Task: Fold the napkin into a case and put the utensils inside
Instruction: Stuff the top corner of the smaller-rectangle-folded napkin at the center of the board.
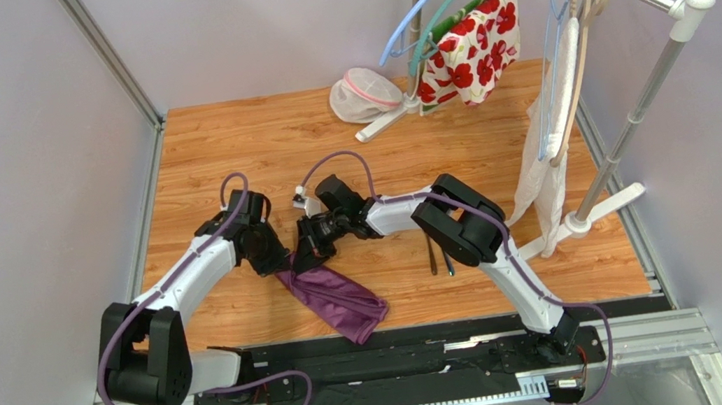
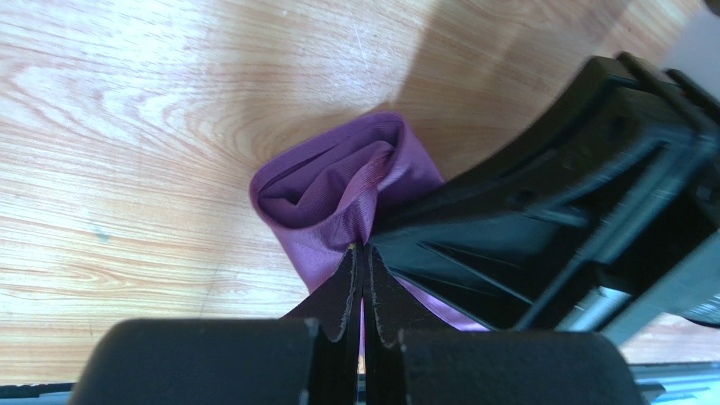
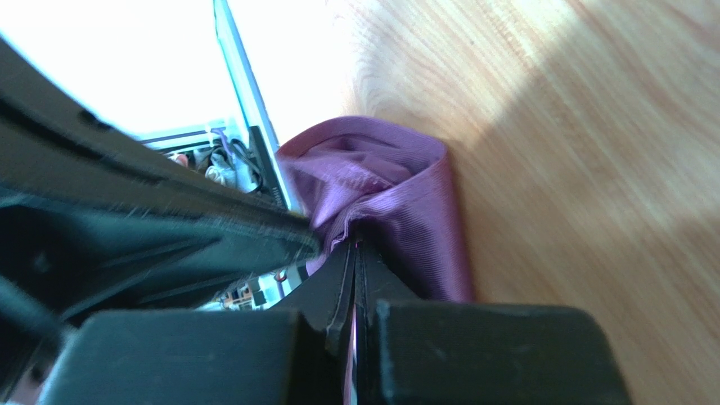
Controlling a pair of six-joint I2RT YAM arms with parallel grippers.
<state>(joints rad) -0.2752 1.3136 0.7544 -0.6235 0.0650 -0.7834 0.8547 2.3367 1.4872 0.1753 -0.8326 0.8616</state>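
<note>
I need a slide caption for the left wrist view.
Left end effector shut on the purple napkin, wooden table behind.

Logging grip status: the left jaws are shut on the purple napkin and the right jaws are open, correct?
No: the right jaws are shut on the napkin too, as the right wrist view shows. The left jaws are as stated.
</note>
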